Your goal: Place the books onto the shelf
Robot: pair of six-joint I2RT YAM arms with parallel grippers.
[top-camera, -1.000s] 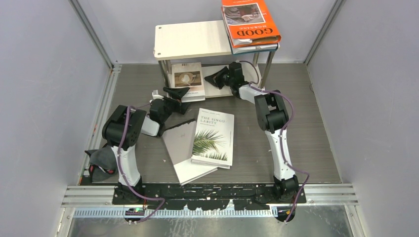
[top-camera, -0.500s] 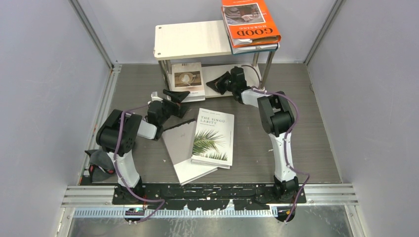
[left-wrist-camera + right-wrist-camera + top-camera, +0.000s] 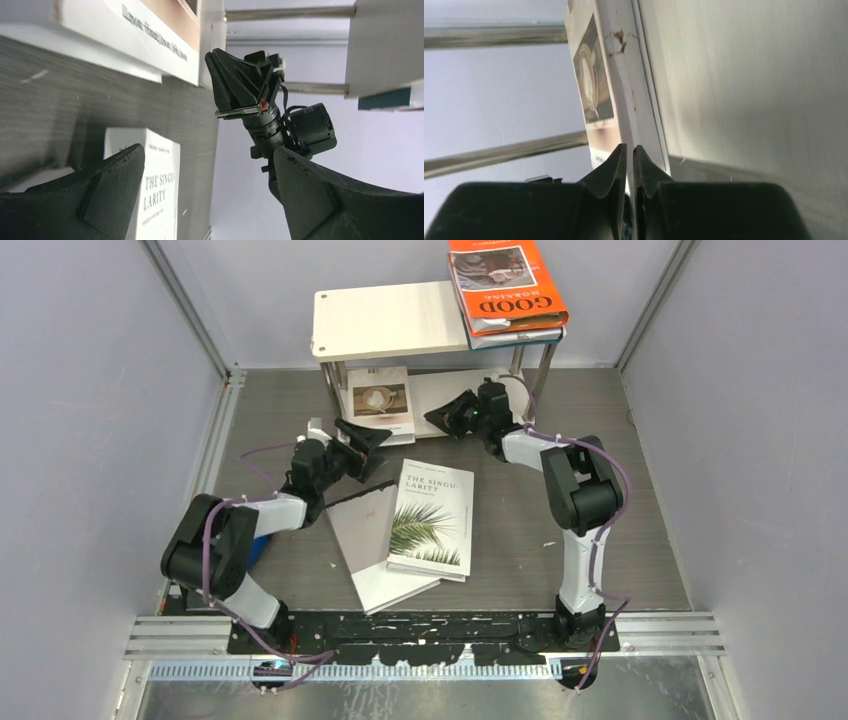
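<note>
On the shelf (image 3: 390, 322) lower board, beige book (image 3: 378, 398) is lying flat. Right jaws are sitting almost together at its edge, can't tell if gripping. Left jaws are hanging wide open, empty, over table (image 3: 620, 500) near palm-leaf book (image 3: 432, 520). Orange book (image 3: 505, 280) is resting on top board.

The shelf (image 3: 390, 320) stands at the far side of the bench (image 3: 620, 530), two pale cream boards on silver legs. The orange "GOOD" book (image 3: 507, 285) lies flat on the right end of the top board, overhanging it, on top of the teal book (image 3: 518, 338), of which only an edge shows. The beige cup-photo book (image 3: 380, 400) lies flat on the left of the lower board. On the bench, the white palm-leaf book (image 3: 432, 520) rests partly over the plain grey-white book (image 3: 362, 530)
</note>
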